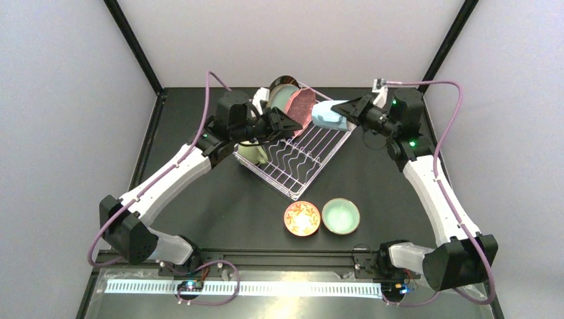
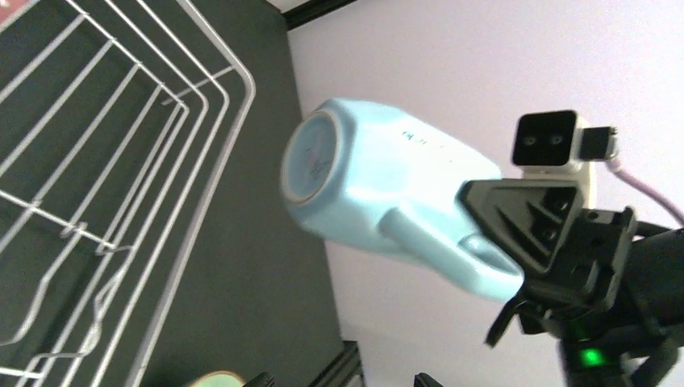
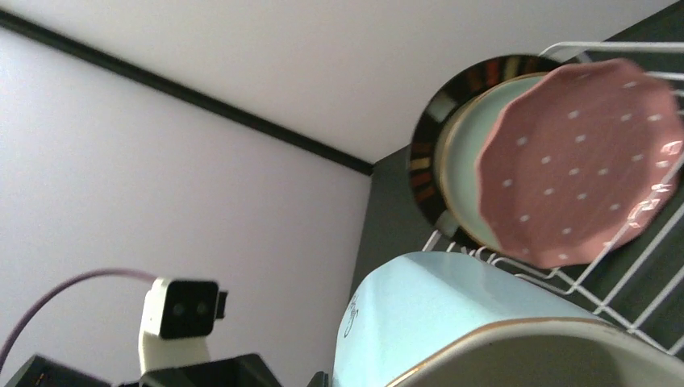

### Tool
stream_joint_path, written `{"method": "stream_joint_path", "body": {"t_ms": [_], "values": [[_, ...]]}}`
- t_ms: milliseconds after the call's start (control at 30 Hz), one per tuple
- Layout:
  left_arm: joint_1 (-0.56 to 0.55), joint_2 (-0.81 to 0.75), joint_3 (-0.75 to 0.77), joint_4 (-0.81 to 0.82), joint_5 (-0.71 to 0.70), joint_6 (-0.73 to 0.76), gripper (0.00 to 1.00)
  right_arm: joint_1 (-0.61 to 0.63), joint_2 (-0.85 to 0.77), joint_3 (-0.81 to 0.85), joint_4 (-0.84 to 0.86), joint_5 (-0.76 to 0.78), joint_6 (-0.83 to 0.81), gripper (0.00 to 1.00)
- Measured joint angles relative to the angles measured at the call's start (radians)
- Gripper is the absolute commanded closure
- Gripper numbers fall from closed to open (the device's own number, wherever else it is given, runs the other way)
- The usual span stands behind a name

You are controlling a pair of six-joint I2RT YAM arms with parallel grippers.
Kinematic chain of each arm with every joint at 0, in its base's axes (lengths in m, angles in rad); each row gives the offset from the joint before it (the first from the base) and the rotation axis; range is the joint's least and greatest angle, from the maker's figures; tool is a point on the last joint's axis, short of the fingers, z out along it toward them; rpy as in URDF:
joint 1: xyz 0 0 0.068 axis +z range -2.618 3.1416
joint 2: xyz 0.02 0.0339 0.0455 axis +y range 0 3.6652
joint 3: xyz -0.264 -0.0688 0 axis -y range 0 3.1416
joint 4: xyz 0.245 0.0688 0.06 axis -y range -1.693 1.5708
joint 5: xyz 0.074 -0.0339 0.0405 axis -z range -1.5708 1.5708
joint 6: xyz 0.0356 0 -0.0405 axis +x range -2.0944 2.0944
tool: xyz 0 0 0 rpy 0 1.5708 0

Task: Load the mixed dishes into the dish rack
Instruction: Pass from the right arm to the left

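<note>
A: Where is the blue mug?

B: In the air, lying on its side over the far right edge of the dish rack, with its base turned toward the rack's middle. The right gripper is clamped on its mouth end, close to the handle.

A: And the left gripper?

B: Jaws wide apart and empty, hovering over the rack's left side near the cream mug.

A: How will the blue one handle?

B: It looks like glazed ceramic, so I'd judge it stiff, slick and easy to chip. Pinched by one end, it may pivot, so it should be lowered slowly onto the wires.

A: Is there room?

B: The pink dotted scalloped plate, the teal flower plate and the cream plate with dark striped rim stand at the far corner. The near wires are bare.

A: What's left?

B: The red-orange bowl and mint bowl sit side by side on the table, just off the rack's near corner. I'd grip each by its rim wall.
</note>
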Motion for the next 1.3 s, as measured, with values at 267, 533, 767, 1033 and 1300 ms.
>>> {"method": "stream_joint_path", "body": {"t_ms": [267,533,767,1033,1300], "values": [[0.005,0.0,0.0,0.087,0.056,-0.134,0.01,0.129,0.0,-0.004,0.07,-0.011,0.01,1.0],[0.015,-0.003,0.0,0.143,0.083,-0.232,0.01,0.195,0.002,-0.016,0.127,-0.006,0.011,1.0],[0.015,-0.024,-0.053,0.227,0.11,-0.319,0.07,0.224,0.004,-0.031,0.188,0.008,0.016,1.0],[0.015,-0.046,-0.127,0.31,0.122,-0.424,0.31,0.239,0.004,-0.079,0.28,-0.003,0.048,1.0],[0.023,-0.061,-0.156,0.358,0.114,-0.552,0.69,0.246,0.005,-0.117,0.389,-0.007,0.04,1.0]]}}
